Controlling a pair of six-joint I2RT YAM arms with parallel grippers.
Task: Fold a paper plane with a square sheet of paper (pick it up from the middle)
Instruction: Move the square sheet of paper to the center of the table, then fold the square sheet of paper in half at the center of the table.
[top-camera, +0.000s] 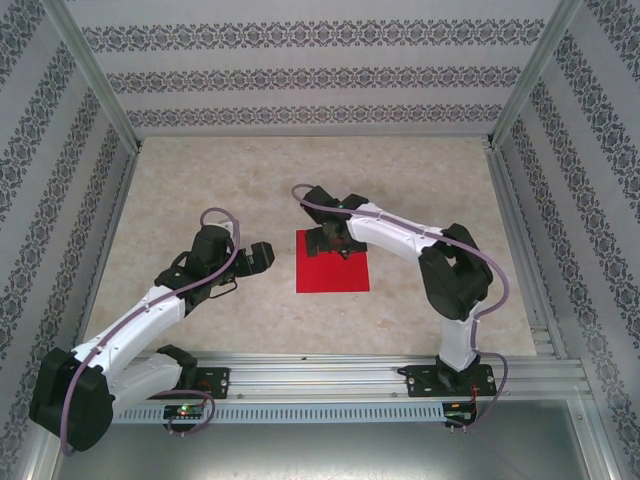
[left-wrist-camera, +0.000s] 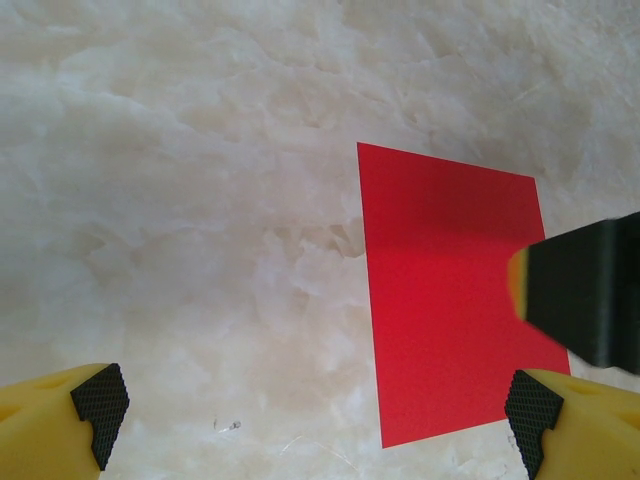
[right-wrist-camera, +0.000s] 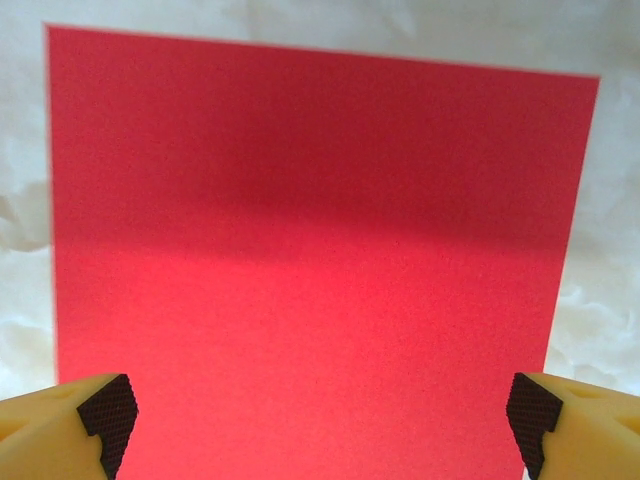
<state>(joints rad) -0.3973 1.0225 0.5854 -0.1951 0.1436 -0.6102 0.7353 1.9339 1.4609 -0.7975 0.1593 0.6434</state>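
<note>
Marbled table (top-camera: 200, 200): red sheet (top-camera: 335, 272) lies flat at centre (unfolded, corners sharp). Right tool (top-camera: 330, 240) sits over the sheet's 12 o'clock edge, jaws spread wide, gripping nothing. Left tool (top-camera: 260, 257) stands at the sheet's 9 o'clock, apart, jaws likewise spread.

Centre of table (top-camera: 200, 200): sheet (top-camera: 333, 275); right jaws over far edge, left jaws leftward.

— How does the square sheet of paper (right-wrist-camera: 310, 270) look from your end?
— I see thin red paper, matt and smooth. The bench (left-wrist-camera: 180, 200) looks like pale marbled stone, slightly glossy.
— And the right claw (right-wrist-camera: 320, 415)?
— Yellow plastic, with black knurled pads (right-wrist-camera: 105, 410).
</note>
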